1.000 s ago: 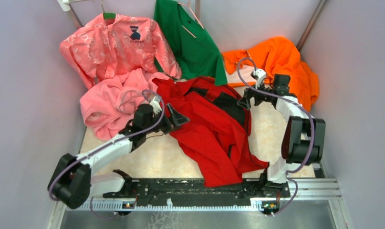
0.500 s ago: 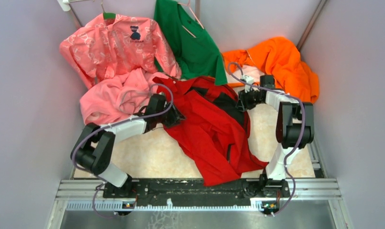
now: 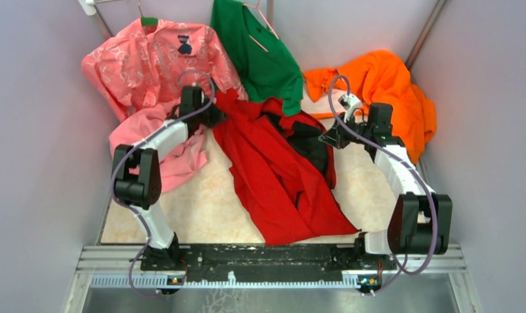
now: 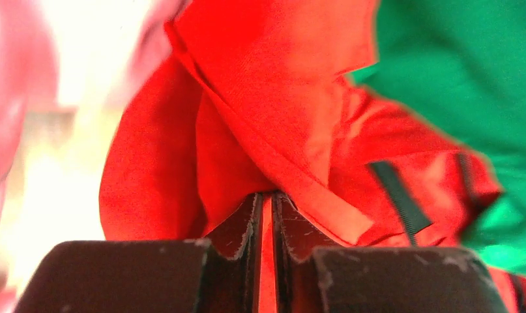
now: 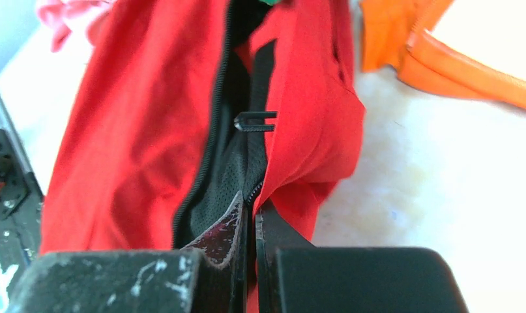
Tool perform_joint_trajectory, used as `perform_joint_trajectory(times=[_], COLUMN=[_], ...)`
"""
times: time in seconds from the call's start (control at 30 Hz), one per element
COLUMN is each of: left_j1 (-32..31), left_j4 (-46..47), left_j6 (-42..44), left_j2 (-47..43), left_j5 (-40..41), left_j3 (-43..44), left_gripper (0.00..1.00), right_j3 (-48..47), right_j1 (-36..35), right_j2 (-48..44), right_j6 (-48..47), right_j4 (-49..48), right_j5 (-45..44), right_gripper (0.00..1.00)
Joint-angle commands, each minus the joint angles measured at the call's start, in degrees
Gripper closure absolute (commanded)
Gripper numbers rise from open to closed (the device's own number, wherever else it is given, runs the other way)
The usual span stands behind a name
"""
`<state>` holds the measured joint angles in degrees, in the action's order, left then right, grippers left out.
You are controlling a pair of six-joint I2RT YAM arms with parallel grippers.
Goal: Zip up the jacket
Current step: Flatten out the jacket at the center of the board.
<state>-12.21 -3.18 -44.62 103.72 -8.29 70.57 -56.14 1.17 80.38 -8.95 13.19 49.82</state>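
Note:
The red jacket [image 3: 279,176] lies crumpled mid-table, its front open and its dark lining [image 3: 309,140] showing. My left gripper [image 3: 214,116] is at the jacket's far-left corner. In the left wrist view its jaws [image 4: 266,195] are shut on a thin fold of red jacket fabric [image 4: 273,85]. My right gripper [image 3: 325,138] is at the jacket's right front edge. In the right wrist view it [image 5: 252,199] is shut on the red edge beside the dark zipper [image 5: 214,130] and the black mesh lining [image 5: 231,176].
A pink fleece [image 3: 162,147] lies under my left arm, and a patterned pink shirt [image 3: 162,59] hangs behind it. A green garment [image 3: 260,59] hangs at the back centre. An orange garment [image 3: 384,85] is heaped at the back right. Walls stand close on both sides.
Both grippers have shut on the jacket. The left arm has swung toward the back, pulling the jacket's left corner along with it. The right arm shifted only slightly.

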Motion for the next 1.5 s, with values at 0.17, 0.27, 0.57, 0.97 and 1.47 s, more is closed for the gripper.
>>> perform_joint_trajectory(times=[0.17, 0.27, 0.57, 0.97, 1.47], left_j1=[1.7, 2.0, 1.3, -22.2, -34.0], left_j4=[-3.0, -3.6, 15.5, 19.2, -7.3], left_j6=[14.2, 17.3, 10.3, -9.7, -19.2], left_j2=[8.6, 8.1, -15.0, -42.3, -16.8], left_j5=[-3.7, -3.6, -27.7, 3.2, 20.5], left_j3=[24.0, 26.0, -7.6, -33.2, -9.7], left_gripper=[0.86, 0.85, 0.33, 0.01, 0.02], right_j3=[15.1, 18.8, 18.0, 17.3, 17.6], right_j1=[-7.8, -7.9, -7.9, -7.9, -8.0], right_j2=[-17.2, -18.7, -18.7, -19.3, -18.6], right_j6=[4.1, 4.1, -0.9, -5.7, -5.9], right_j4=[-15.4, -18.4, -15.3, -11.6, -11.8], right_j5=[3.0, 0.8, -4.4, -6.6, -6.5], right_gripper=[1.0, 1.0, 0.97, 0.94, 0.93])
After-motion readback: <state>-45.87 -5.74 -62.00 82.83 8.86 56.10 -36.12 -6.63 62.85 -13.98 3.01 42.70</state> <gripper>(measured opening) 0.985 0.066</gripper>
